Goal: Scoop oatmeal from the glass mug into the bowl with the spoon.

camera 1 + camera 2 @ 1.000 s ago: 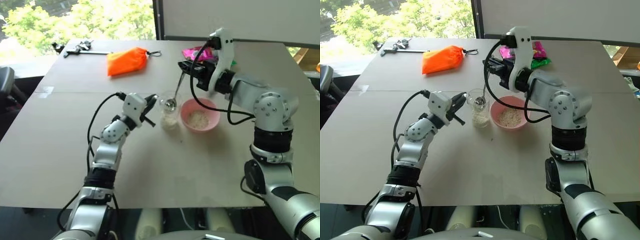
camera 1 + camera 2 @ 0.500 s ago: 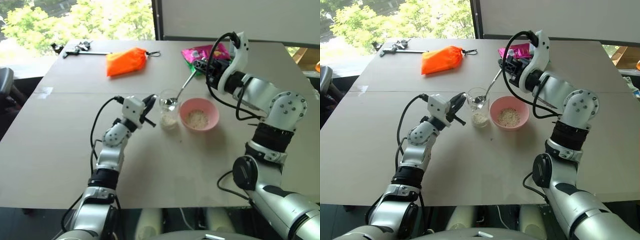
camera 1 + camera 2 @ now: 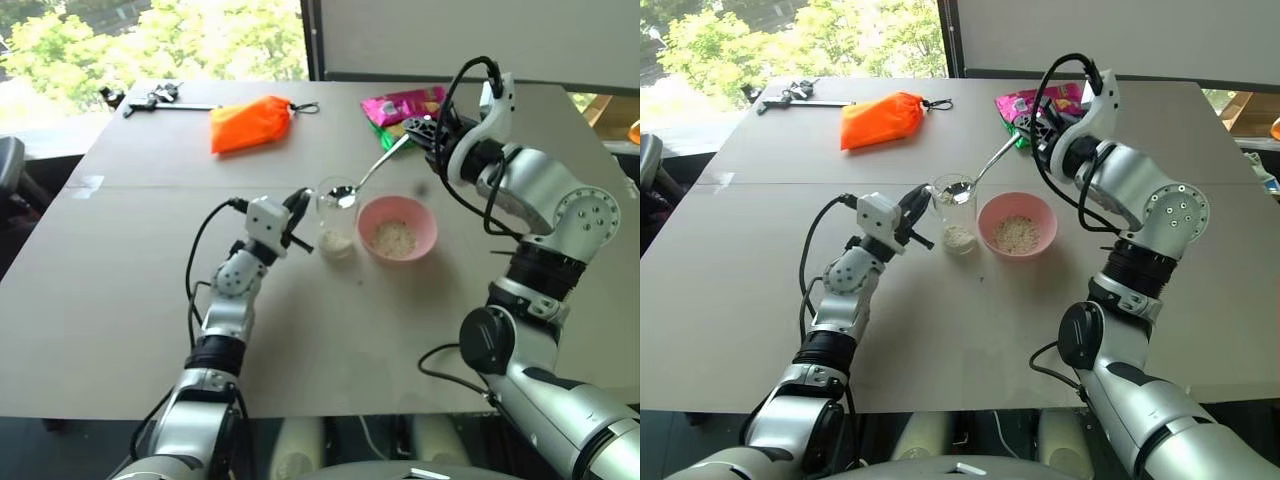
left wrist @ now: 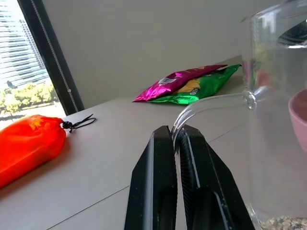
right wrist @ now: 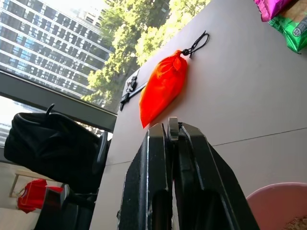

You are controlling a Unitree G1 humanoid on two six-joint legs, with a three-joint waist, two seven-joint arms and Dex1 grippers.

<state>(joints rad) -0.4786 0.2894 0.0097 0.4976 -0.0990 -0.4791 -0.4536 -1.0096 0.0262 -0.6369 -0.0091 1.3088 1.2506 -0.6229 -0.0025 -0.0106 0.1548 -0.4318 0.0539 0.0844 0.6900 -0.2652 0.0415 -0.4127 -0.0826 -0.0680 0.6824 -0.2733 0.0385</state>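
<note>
The glass mug [image 3: 336, 215] stands mid-table with oatmeal [image 3: 336, 241] in its bottom. My left gripper [image 4: 173, 132] is shut on the mug's clear handle [image 4: 206, 103], at the mug's left side [image 3: 300, 203]. Just right of the mug sits the pink bowl [image 3: 420, 215], holding a small heap of oatmeal [image 3: 394, 237]. The spoon [image 3: 372, 170] slants up to the right, its oval end at the mug's rim. I cannot tell what lies in it. My right gripper [image 3: 420, 130] is shut on the spoon's handle [image 5: 172, 128], above and behind the bowl.
An orange bag [image 3: 252, 122] lies at the back left of the table, with a metal tool [image 3: 160, 98] to its left near the far edge. A pink-and-green snack packet [image 3: 400, 104] lies behind my right gripper. The table's front edge [image 3: 300, 415] runs close to me.
My right gripper has swung to the right and rolled, lifting the spoon's oval end out of the mug to its rim and laying the handle flatter. The left gripper stayed on the mug handle.
</note>
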